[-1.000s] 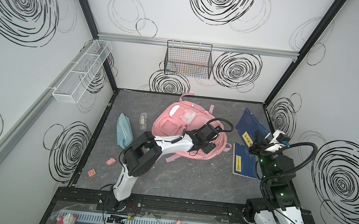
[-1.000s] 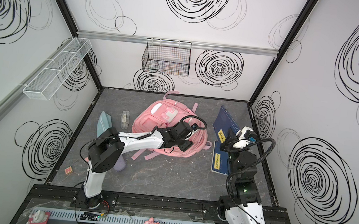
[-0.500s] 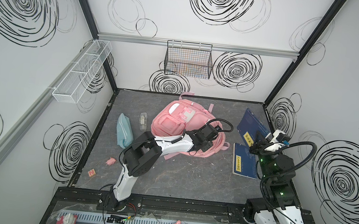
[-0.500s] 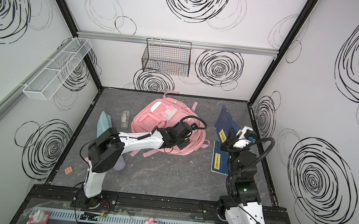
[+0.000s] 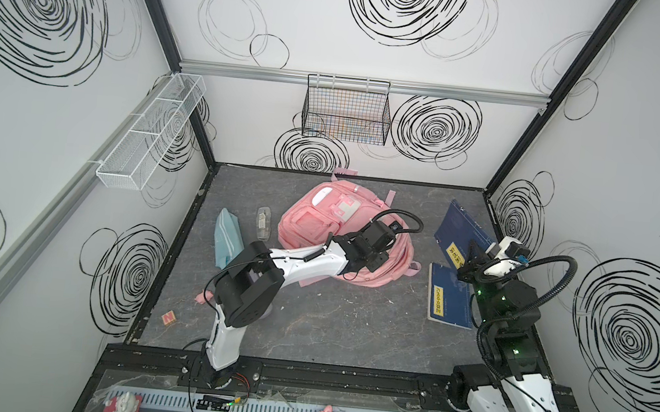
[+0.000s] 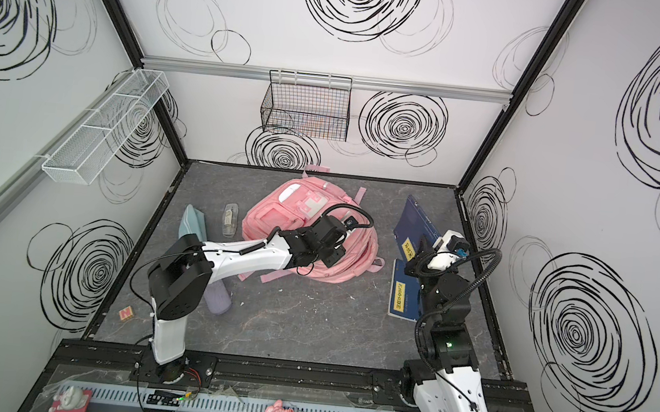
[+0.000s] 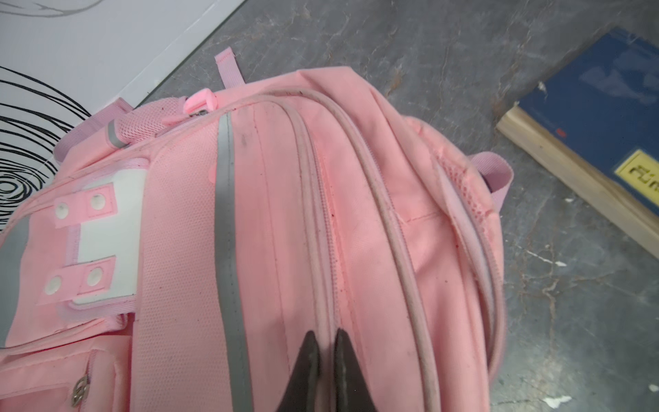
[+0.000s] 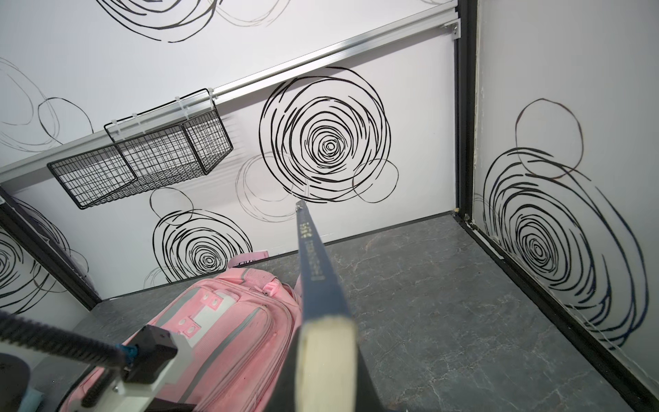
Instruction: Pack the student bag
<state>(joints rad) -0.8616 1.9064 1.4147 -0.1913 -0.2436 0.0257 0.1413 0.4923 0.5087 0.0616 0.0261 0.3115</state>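
Far left on the grey table (image 5: 328,324) lay a teal pouch (image 5: 226,238), and just beside it a small clear case (image 5: 263,225). At the middle of the table, toward the back wall, I saw the pink student bag (image 5: 318,222) lying flat with its front pockets up. My left fingers (image 7: 310,356) were nearly together, pinched on a piped ridge of the bag beside a zip. Further right, one blue book (image 5: 448,299) lay flat on the table. My right fingers (image 5: 469,257) were clamped on a second blue book (image 5: 459,233), held raised and tilted above the first.
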